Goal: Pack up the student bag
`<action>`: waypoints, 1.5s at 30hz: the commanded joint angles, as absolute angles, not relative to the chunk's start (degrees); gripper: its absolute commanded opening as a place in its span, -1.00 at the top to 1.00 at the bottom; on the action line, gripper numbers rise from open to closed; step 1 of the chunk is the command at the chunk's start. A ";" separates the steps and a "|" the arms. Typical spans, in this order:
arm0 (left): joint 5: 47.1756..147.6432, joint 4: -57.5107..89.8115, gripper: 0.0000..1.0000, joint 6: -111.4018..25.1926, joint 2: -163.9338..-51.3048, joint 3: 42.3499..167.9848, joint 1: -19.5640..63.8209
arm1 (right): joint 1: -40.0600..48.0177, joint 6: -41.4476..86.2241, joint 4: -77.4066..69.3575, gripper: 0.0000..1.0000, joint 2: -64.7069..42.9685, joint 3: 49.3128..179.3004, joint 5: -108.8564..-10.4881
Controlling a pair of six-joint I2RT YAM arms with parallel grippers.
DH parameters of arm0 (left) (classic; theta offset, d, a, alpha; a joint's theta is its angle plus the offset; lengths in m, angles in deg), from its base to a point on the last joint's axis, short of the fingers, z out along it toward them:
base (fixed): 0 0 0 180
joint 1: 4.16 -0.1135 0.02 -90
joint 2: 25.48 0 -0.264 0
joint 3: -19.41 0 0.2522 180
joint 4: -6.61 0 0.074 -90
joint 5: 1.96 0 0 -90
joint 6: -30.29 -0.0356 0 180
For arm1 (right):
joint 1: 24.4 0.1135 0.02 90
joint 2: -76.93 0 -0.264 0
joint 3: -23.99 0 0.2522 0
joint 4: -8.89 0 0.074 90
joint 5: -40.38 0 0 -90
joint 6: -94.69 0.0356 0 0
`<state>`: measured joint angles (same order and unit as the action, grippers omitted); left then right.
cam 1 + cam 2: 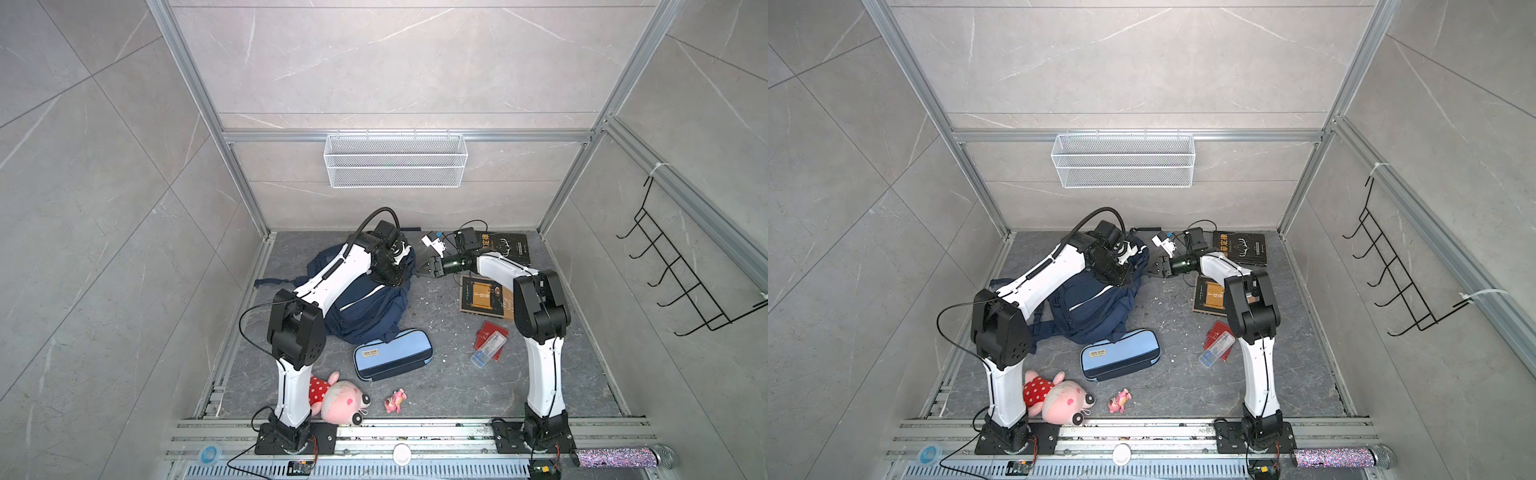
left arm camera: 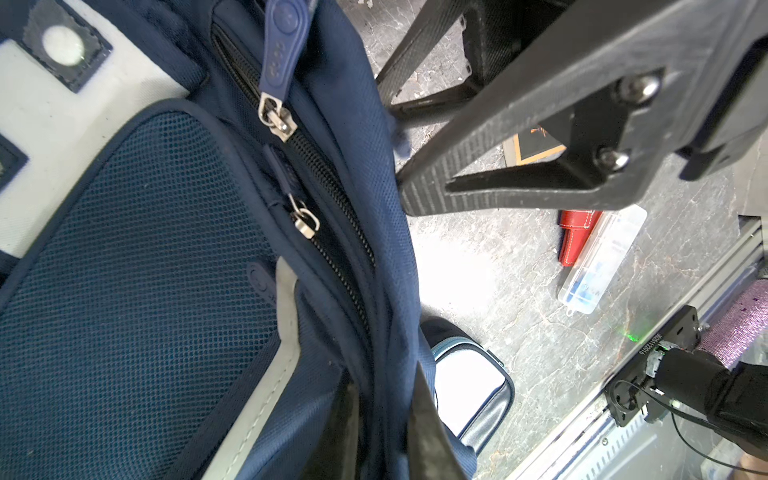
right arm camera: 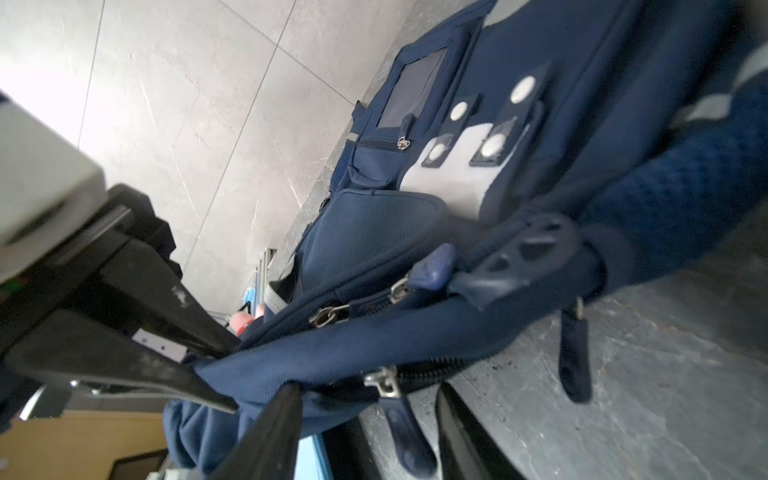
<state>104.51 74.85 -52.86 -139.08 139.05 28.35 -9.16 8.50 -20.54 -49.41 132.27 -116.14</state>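
while our left gripper (image 2: 382,374) pinches the bag (image 1: 361,309), the right gripper (image 3: 370,388) straddles a zip pull (image 3: 409,432) half-open; we've packed nothing yet.

In the left wrist view, the left gripper (image 2: 384,451) ran off the picture's edge, only 2 finger stubs showing. From above it was lost under the wrist camera, and the left arm (image 1: 328,270) covered the backpack's (image 1: 365,316) top end. The plush toy (image 1: 345,401) sat partly behind that arm. The right arm (image 1: 540,299) hid 1 corner of the brown book (image 1: 482,295). The label on the pencil case (image 1: 395,353) was too small to read. In the right wrist view, the nearest part of the backpack was just blur.
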 commanded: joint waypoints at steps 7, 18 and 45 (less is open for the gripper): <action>110.68 71.99 1.00 -53.75 -134.88 138.27 28.97 | -9.48 5.91 -22.37 0.29 -48.79 130.89 -117.38; 114.75 71.95 1.00 -53.36 -133.14 136.53 28.98 | -10.14 3.54 -23.42 0.05 -47.35 127.62 -118.75; 119.50 71.79 1.00 -52.47 -130.33 133.54 28.69 | -10.90 0.82 -26.23 1.00 -44.77 126.35 -123.25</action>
